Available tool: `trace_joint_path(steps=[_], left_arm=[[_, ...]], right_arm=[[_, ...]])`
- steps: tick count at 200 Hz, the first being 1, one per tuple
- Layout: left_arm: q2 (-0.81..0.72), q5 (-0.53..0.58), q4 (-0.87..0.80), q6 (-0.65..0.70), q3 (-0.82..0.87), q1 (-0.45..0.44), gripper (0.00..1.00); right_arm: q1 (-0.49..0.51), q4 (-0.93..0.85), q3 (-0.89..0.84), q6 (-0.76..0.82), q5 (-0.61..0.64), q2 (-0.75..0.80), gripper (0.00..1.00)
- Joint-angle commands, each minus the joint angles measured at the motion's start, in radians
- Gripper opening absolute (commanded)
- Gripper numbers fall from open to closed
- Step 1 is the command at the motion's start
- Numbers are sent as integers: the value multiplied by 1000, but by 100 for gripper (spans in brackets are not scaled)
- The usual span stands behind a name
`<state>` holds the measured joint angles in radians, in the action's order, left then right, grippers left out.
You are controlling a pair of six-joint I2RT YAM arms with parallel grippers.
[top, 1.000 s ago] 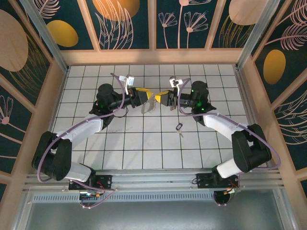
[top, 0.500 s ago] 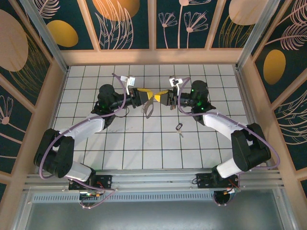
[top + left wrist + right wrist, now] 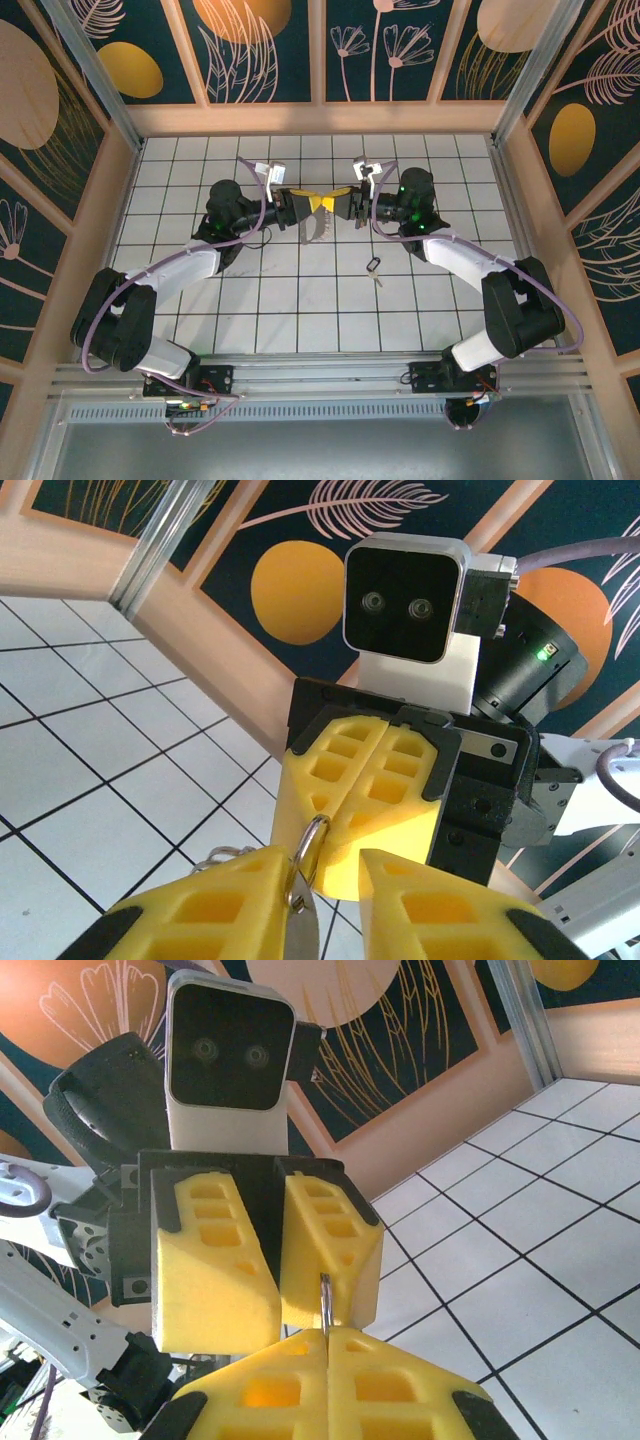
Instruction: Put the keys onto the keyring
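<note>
right gripper [image 3: 325,1355] clamped on the keyring [image 3: 312,845] in the air, 12 o'clock of floor centre, left gripper [image 3: 325,880] narrow, not yet biting, key [image 3: 373,266] on tiles at its 5 o'clock: an off-centre pinch could twist the ring loose.

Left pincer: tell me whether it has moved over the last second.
Yes: the left pincer has edged a little closer to the right pincer.
</note>
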<state>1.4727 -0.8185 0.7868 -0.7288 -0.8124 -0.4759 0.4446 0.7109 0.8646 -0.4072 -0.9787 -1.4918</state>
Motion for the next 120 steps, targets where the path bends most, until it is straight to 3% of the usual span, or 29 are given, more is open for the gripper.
trace_joint_path(steps=[1, 120], left_arm=[[1, -30, 69, -10, 3, -19, 23], [2, -7, 130, -40, 13, -30, 9]], right_arm=[[-2, 53, 7, -9, -14, 23, 0], [3, 28, -1, 13, -8, 30, 0]])
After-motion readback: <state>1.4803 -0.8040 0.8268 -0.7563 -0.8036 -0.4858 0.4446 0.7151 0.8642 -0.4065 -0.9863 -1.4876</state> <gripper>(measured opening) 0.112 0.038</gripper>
